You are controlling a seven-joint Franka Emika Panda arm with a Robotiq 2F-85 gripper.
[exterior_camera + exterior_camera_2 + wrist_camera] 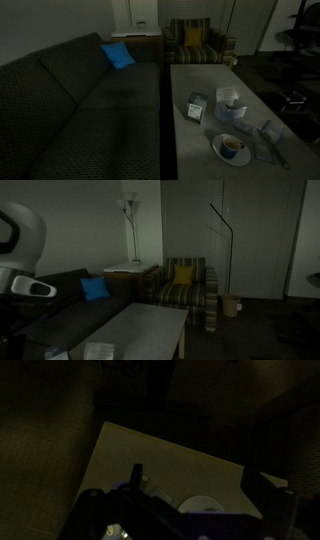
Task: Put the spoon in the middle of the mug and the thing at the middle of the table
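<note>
Block (196, 108) sits mid table (190, 75); you've got mug (233, 147) on plate (218, 156) near it. Gripper (200, 485) jaws wide, nothing held. Spoon too dark to make out.

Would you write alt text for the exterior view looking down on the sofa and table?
A dim living room: a pale grey table holds a small dark block with a pale panel, a cup on a white plate and other small items. A dark sofa with a blue cushion runs alongside.

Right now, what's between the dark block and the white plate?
Only bare table shows between the block and the plate, in an exterior view.
</note>
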